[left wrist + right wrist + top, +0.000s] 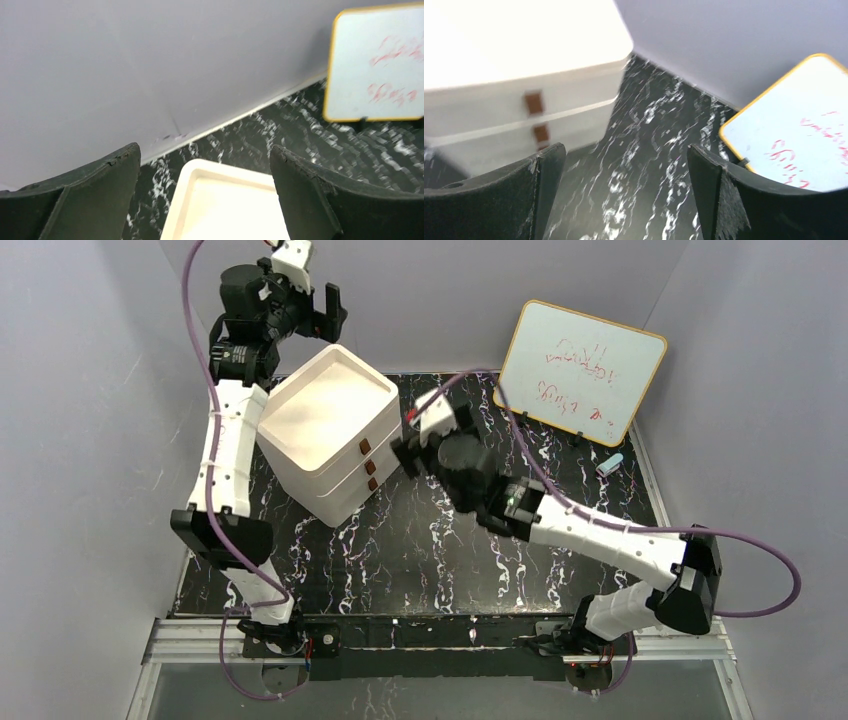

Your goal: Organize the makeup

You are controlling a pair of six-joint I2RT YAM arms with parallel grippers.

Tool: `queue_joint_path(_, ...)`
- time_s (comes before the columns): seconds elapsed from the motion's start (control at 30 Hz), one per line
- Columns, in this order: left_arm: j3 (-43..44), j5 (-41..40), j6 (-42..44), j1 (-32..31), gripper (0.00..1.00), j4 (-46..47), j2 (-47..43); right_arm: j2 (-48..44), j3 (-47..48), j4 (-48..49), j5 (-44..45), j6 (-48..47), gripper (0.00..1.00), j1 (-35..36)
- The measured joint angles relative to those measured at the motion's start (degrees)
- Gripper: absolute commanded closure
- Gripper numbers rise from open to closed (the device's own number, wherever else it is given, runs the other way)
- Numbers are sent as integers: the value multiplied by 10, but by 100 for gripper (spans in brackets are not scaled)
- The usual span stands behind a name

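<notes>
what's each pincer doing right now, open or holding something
Left pincer: open, holding nothing.
Right pincer: open, holding nothing.

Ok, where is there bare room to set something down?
Widest bare patch: the near middle of the mat, bordered by the drawer box, the right arm and the arm bases. A narrower strip lies between the right claw and the whiteboard. Crowded at the box's front, where that claw hovers.

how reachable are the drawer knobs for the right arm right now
Likely yes: the open right gripper hangs close to the brown knobs on the white drawers, with only bare table between; it may need a small turn to line up.
</notes>
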Motion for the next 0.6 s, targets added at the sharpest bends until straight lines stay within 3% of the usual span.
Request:
queue_joint_path(0.2,41,36,-66,0,1,23,-40,27,169,-94,-49,40,1,-112)
queue_joint_path(0.6,60,61,-91,0,1,29,-37,19,256,-135,-82,-1,1,-181)
